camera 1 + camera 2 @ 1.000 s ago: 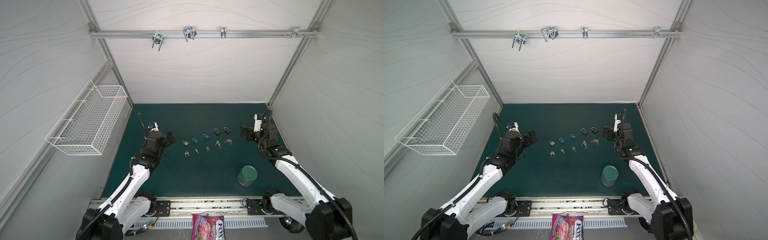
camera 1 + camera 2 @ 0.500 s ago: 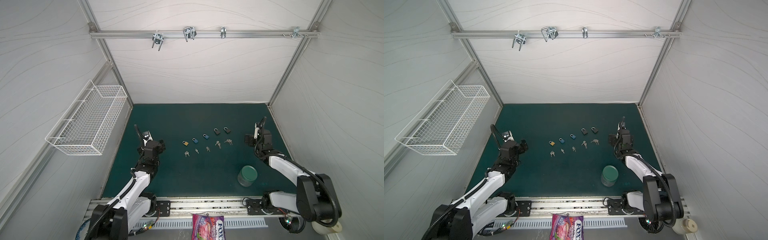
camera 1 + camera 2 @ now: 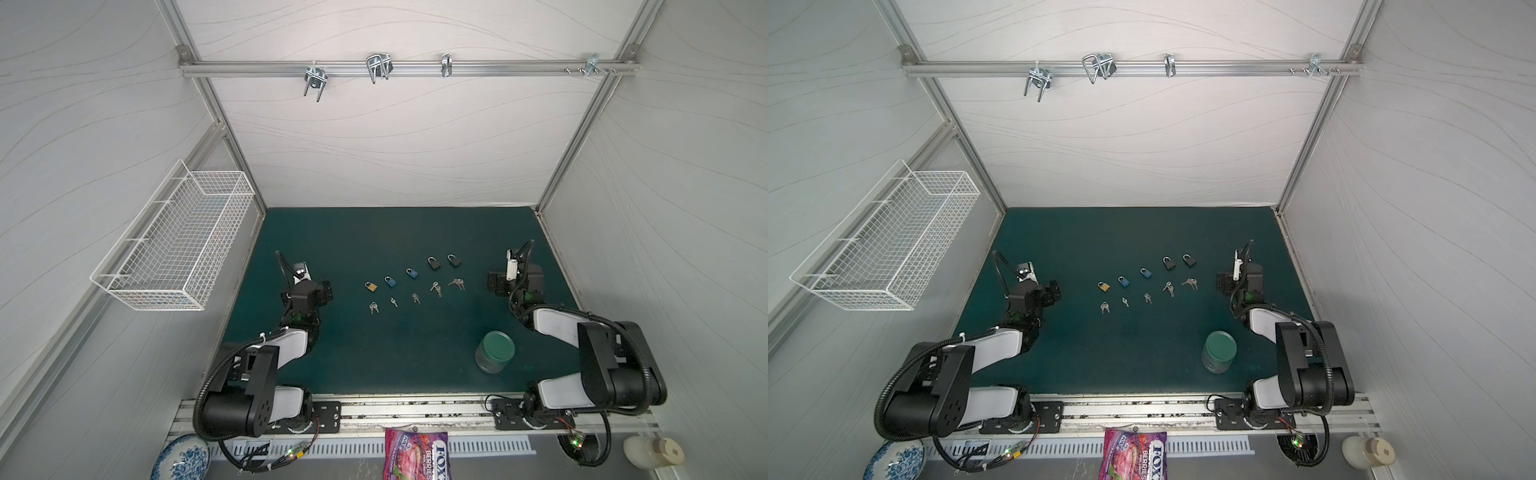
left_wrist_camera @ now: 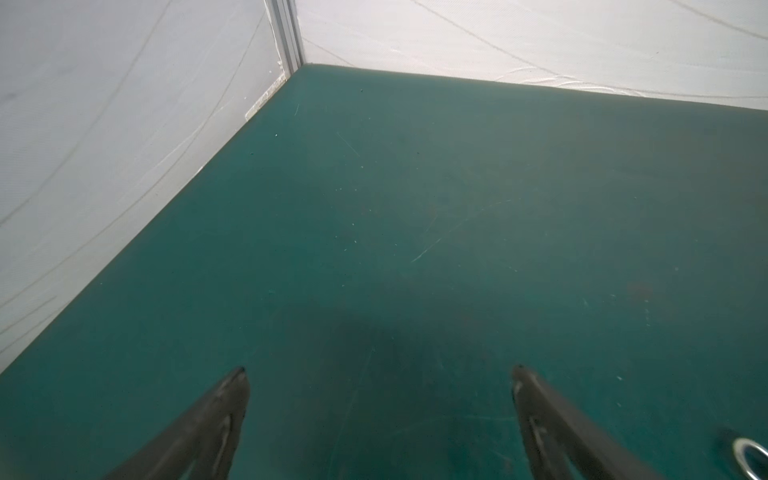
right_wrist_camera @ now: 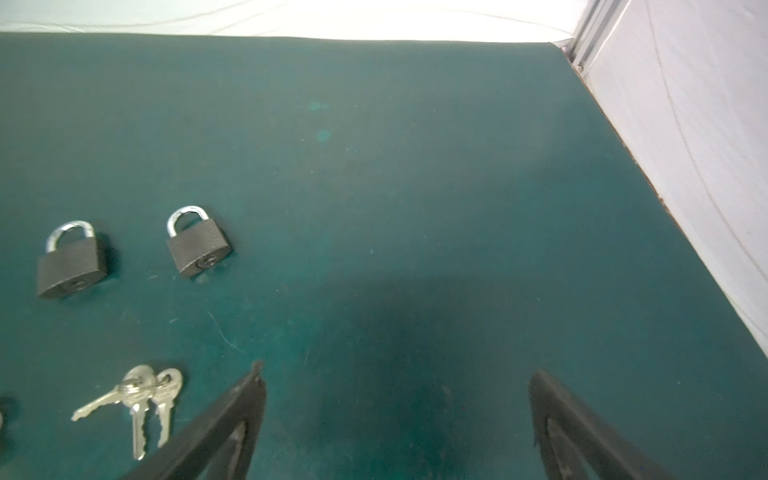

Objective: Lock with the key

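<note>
The left pincer (image 4: 380, 370) and the right pincer (image 5: 397, 370) are both spread wide, gripping nothing. Left one's over bare green table (image 4: 415, 187); right one's just beside a key bunch (image 5: 139, 395), two black padlocks (image 5: 198, 247) a bit further out. In both top views the row slants across mid-table: gold padlock (image 3: 371, 286) at the left end, two blue padlocks (image 3: 390, 281), then the black ones, keys (image 3: 415, 298) lying alongside.

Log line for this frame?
phase: pre-grasp | left gripper: open, empty | right gripper: open, empty, near key bunch | rightmost black padlock: on mat, untouched
</note>
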Controlling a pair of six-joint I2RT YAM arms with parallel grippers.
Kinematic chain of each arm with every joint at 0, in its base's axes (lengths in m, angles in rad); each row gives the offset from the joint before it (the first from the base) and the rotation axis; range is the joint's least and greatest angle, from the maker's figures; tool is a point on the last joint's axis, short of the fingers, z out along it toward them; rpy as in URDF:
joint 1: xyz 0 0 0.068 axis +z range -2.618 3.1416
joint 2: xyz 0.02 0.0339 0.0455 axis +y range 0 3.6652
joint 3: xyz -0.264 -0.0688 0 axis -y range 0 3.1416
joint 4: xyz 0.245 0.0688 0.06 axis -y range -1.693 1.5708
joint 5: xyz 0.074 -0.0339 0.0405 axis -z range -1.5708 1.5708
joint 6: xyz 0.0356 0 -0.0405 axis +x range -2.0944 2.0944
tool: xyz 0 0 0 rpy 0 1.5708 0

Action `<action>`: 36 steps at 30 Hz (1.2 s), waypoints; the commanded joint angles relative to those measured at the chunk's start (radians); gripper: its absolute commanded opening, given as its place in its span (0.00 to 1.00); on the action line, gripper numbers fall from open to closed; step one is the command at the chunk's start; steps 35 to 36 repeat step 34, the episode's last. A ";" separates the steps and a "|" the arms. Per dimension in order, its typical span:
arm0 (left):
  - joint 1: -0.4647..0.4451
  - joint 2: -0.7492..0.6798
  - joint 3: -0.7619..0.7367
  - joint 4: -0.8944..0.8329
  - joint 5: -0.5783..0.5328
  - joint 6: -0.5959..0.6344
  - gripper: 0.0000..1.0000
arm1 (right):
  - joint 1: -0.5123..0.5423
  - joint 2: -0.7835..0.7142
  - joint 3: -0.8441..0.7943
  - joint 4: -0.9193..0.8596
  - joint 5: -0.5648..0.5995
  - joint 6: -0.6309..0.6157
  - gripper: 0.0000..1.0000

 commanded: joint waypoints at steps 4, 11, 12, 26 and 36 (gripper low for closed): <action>0.092 0.124 0.034 0.224 0.151 -0.024 0.99 | -0.012 0.028 -0.059 0.242 -0.142 0.010 0.99; 0.096 0.193 0.103 0.152 0.242 0.013 0.99 | -0.012 0.154 -0.106 0.437 -0.099 0.024 0.99; 0.096 0.204 0.094 0.196 0.241 0.013 0.99 | -0.012 0.136 -0.085 0.359 -0.103 0.025 0.99; 0.058 0.205 0.112 0.160 0.204 0.051 0.99 | -0.001 0.147 -0.039 0.286 -0.082 0.020 0.99; 0.062 0.203 0.112 0.156 0.217 0.048 0.99 | -0.001 0.147 -0.039 0.287 -0.082 0.020 0.99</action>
